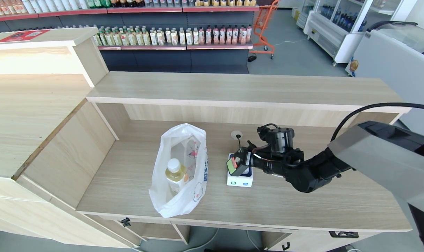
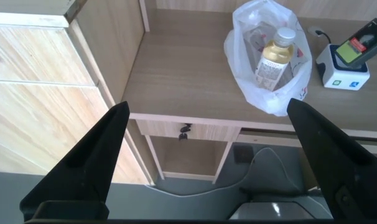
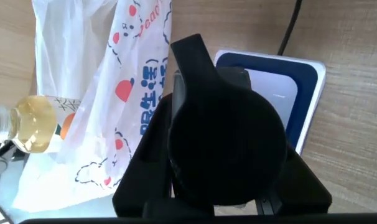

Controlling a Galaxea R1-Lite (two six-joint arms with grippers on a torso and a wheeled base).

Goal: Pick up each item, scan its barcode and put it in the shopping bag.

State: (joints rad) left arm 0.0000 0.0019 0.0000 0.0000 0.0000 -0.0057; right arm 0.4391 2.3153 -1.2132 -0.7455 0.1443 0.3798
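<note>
- My right gripper [image 1: 240, 161] has its jaws clamped on a small dark item [image 1: 234, 166] with a green and red face.
- I hold that item just above the scanner [image 1: 240, 181], the white and blue box near the middle of the counter [image 1: 303, 203]. I cannot tell whether item and scanner touch.
- The right wrist view looks past my own dark fingers onto the scanner's blue-rimmed window [image 3: 300, 93], so the item seems to be presented to it. Whether the barcode faces the window I cannot tell.
- A cable [image 1: 239, 141] runs from the scanner toward the counter's back edge.
- The shopping bag [image 1: 194, 189] lies just beside the scanner, on the side of the counter's left edge. Its mouth gapes and its foot reaches the front edge.
- Inside it lies a bottle [image 1: 174, 171] of pale drink with a white cap, and behind that what looks like a flat packet [image 2: 258, 38]. I judge those two as scanned and bagged.
- My left gripper [image 2: 208, 106] hangs off the counter's front left corner, just above the top's height, its jaws wide apart with nothing between them.
- Left to do, as I judge it: finish this scan, carry the item across to the bag's mouth and let go there.
- The bag is limp, so its rim could fold shut under the item. My free left gripper could hold it open.
</note>
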